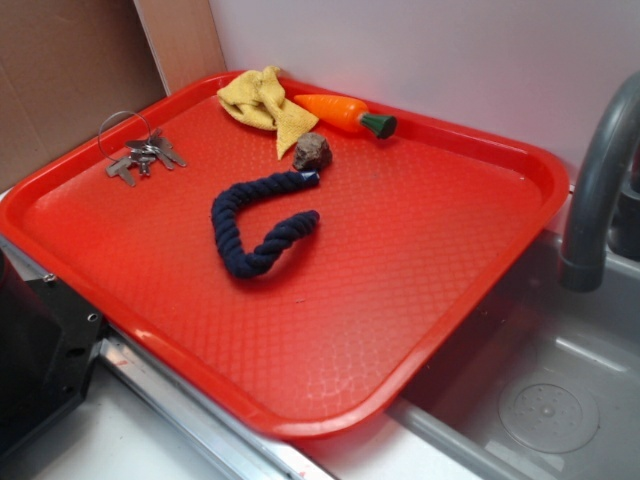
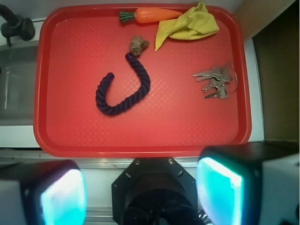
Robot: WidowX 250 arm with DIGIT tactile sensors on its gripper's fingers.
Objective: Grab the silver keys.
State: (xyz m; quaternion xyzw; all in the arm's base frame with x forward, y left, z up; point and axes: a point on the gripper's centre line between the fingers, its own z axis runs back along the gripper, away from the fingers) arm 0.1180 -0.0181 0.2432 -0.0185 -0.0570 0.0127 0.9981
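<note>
**Keys lie flat, loose and slippery**

My gripper [image 2: 140, 187] hangs spread wide above the tray [image 2: 140, 136], holding nothing. The silver keys [image 2: 215, 82] sit near its edge, apart from the rope [image 2: 124, 89]. Light, rigid, jangly; I'd pinch the bunched blades.

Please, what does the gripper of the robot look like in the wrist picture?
The gripper has two blocky fingers, dark on the outside, whose inner pads look glossy cyan-turquoise. Between them sits a black, roughly octagonal housing with small screws along its upper edge. No cables or markings can be made out.
</note>
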